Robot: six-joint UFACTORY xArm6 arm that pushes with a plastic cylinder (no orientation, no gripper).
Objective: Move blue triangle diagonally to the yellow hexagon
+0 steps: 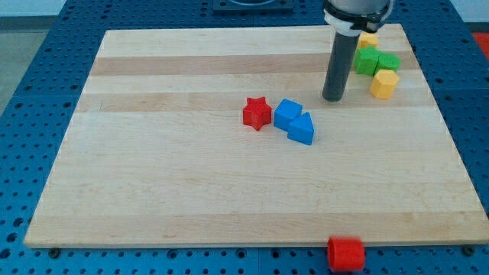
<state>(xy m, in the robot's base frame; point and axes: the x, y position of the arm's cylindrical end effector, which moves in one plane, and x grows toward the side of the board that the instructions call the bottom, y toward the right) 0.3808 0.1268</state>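
The blue triangle (302, 129) lies near the board's middle, touching a second blue block (286, 113) at its upper left. The yellow hexagon (384, 83) sits toward the view's upper right, just below the green blocks. My tip (332, 98) rests on the board between them, up and to the right of the blue triangle with a small gap, and left of the yellow hexagon. The dark rod rises from the tip toward the view's top.
A red star (257, 113) lies left of the blue blocks. Two green blocks (376, 61) touch each other above the yellow hexagon, with another yellow block (368, 39) behind them, partly hidden by the arm. A red cylinder (346, 253) sits at the board's bottom edge (229, 246).
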